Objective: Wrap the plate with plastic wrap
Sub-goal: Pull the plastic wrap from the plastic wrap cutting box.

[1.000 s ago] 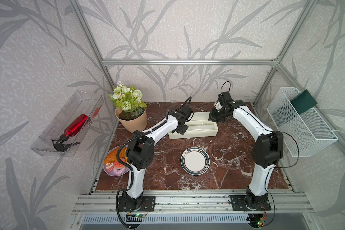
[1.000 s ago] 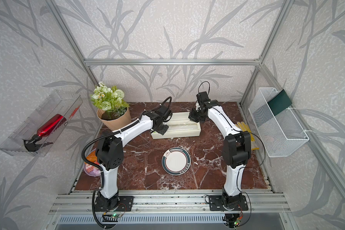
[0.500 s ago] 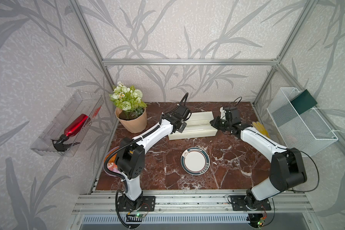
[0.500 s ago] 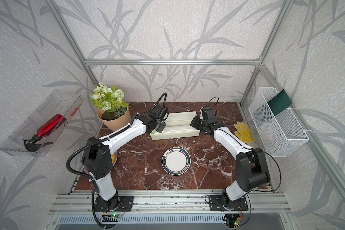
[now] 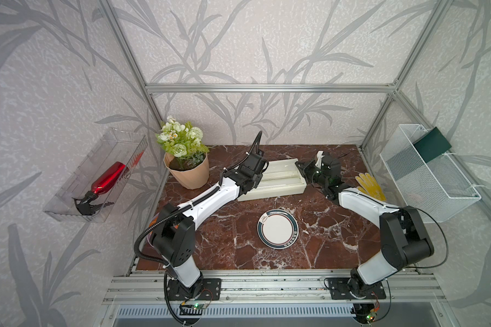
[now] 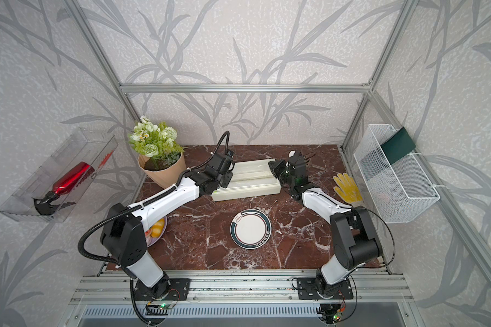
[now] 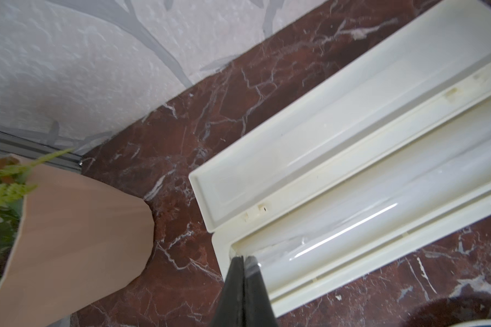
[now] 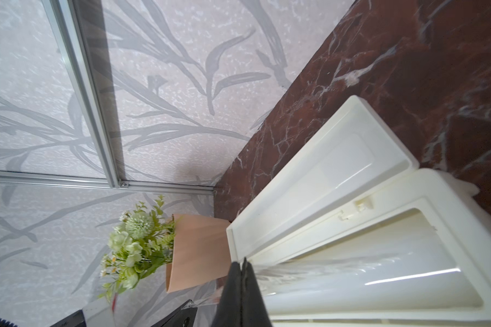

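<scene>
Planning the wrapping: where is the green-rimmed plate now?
In both top views the plate lies flat near the middle of the table, just in front of the open dispenser box.

1. Both top views were bright, evenly lit and sharp, with soft shadows on the table point(image 5: 233, 246).
2. Wrist views were softer; the flower pot point(image 7: 77, 240) was blurred.
3. Glare streaked the plastic wrap point(image 7: 343, 235) in both wrist views.

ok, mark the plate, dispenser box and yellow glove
plate point(image 5: 277, 229): in a top view, on its white centre.
dispenser box point(image 5: 275, 193): in a top view, on its front wall.
yellow glove point(image 5: 372, 189): in a top view, on its palm.
</scene>
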{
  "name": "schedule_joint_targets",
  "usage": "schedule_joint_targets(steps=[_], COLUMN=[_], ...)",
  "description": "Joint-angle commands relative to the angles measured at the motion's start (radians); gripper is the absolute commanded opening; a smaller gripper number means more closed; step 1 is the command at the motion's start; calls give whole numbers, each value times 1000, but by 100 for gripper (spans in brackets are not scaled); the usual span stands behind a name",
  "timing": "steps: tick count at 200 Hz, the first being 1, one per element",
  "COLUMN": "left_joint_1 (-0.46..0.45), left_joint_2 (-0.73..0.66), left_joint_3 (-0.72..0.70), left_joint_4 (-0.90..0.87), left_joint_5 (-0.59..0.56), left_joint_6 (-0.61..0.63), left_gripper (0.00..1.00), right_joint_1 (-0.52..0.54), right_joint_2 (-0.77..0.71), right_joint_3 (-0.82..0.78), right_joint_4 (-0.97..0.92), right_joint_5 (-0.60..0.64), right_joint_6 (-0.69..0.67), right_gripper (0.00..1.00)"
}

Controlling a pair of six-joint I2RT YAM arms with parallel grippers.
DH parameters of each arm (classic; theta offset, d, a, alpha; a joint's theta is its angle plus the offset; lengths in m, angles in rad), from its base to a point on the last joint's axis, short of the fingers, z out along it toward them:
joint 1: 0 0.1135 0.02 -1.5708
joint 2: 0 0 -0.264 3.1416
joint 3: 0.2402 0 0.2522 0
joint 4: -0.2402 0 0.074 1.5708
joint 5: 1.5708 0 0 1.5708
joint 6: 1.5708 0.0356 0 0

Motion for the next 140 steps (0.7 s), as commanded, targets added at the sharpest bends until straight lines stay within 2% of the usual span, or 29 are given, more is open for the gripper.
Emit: schedule_joint_targets(steps=[1,69,140], left_joint_1=[2,3,3], left_joint_2=[-49,-60,-71], left_joint_3=[45,84,160], left_joint_4=[105,129,94], left_joint_5=[-101,-107,-117], left_joint_6=[32,67,97], left_gripper=[0,0,0], right_joint_1=[-2,-2,-3], right_joint_2=[3,-18,-45], right_joint_3=[5,63,171], right_joint_4=[145,128,11], right_joint_5=[0,-12,-22], right_joint_6=[70,40,-16], right_gripper=[0,0,0])
